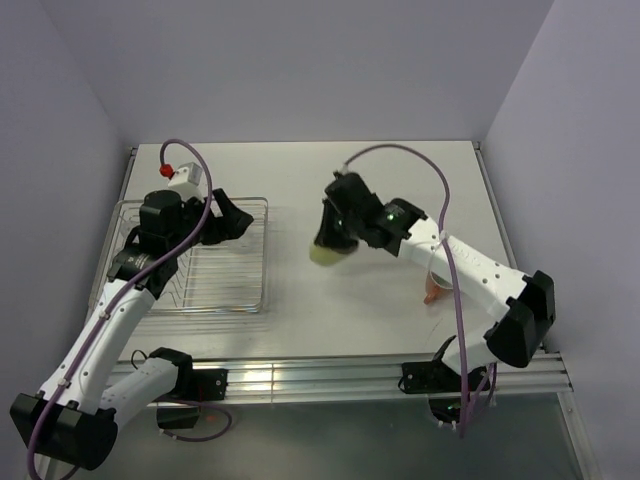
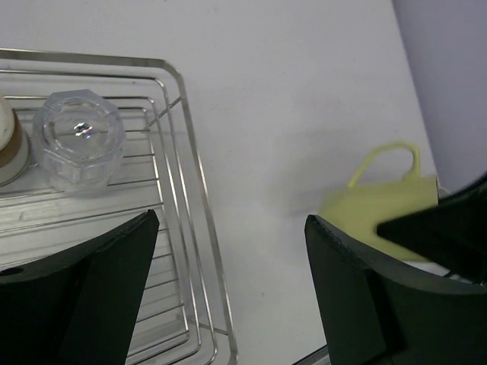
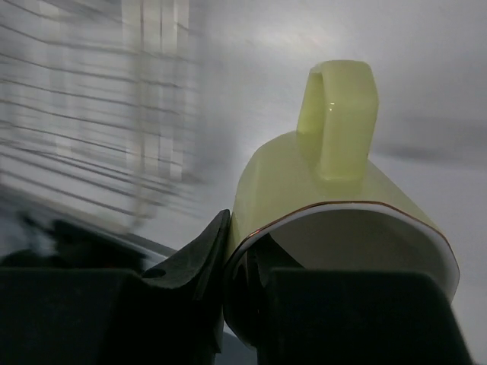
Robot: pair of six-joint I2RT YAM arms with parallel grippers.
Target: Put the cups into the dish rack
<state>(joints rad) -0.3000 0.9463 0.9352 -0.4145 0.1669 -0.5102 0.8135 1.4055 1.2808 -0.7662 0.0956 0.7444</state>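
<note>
Right gripper (image 1: 335, 232) pinched on rim of yellow-green mug (image 3: 335, 190). Mug aloft, base pointing away from fingers. Dish rack (image 1: 266, 270) lies left of gripper, lower. Left gripper (image 1: 228, 218) spread wide, empty, over rack.

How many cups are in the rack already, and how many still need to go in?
Done: a clear glass and a brown-and-cream cup sit in the dish rack. In hand: the right jaws pinch the yellow mug beside the rack. Left: an orange mug on the table; others aren't visible.
</note>
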